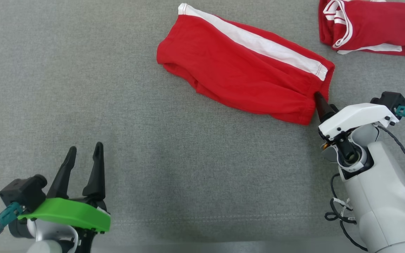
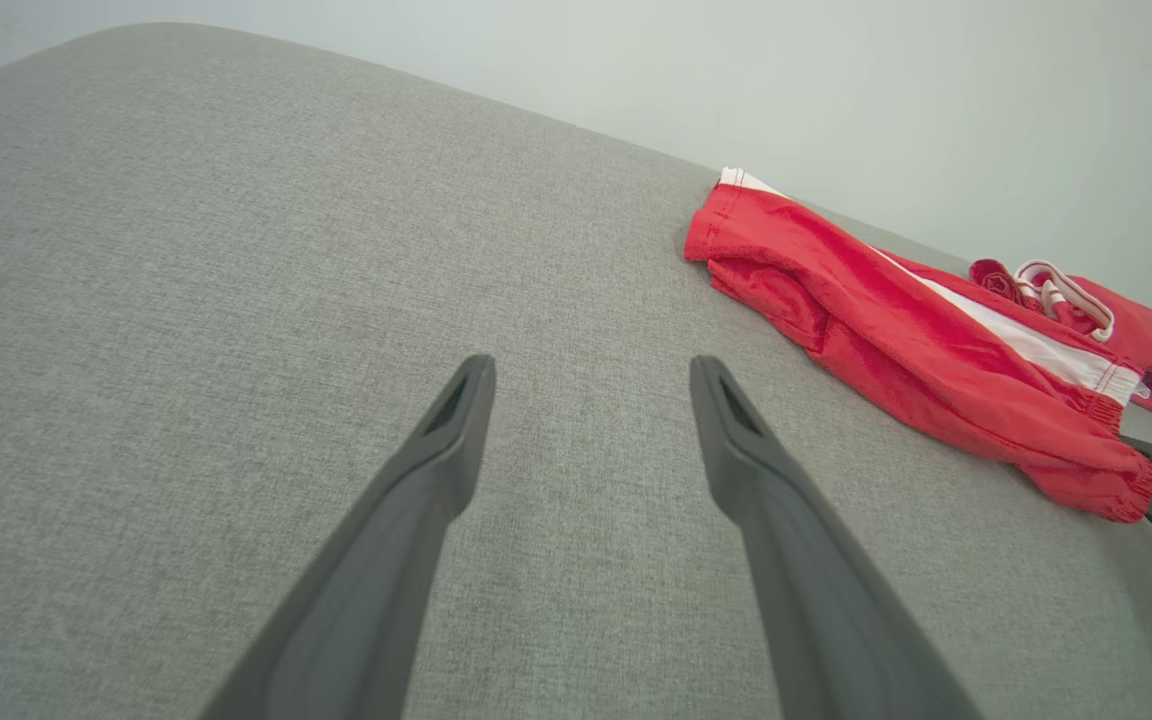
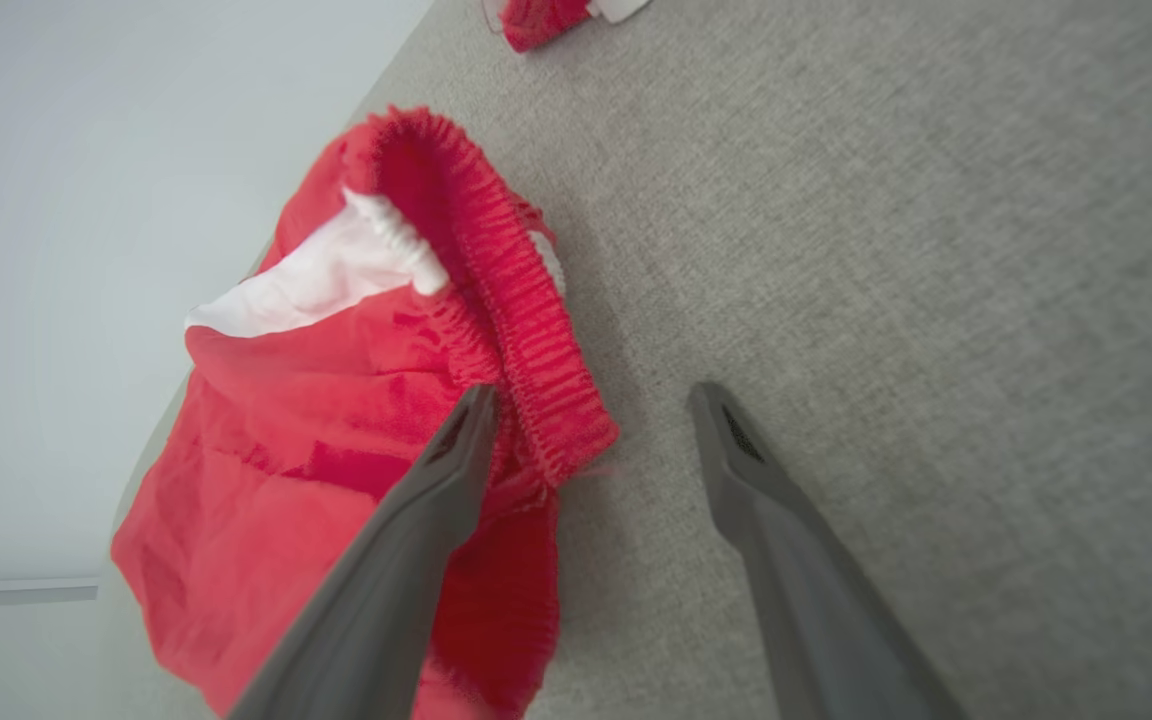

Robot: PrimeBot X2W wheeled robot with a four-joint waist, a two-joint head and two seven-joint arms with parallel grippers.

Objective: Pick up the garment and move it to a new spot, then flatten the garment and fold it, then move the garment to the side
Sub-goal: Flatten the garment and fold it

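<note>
Garment (image 1: 244, 66) looks soft, light and floppy, best taken at its ribbed waistband (image 3: 536, 350). Right gripper (image 3: 591, 400) fingers spread astride that waistband; left gripper (image 1: 85, 147) fingers spread, well apart from it.

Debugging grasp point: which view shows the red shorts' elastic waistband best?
Right wrist view: waistband close up, ribbing clear, by the open right pincer. Head view shows it bunched at the shorts' right end; left wrist view, small and far.

Grey surface (image 1: 135, 140) lies open at left; red shorts (image 1: 237, 70) and another red garment (image 1: 374, 28) block the far right.
</note>
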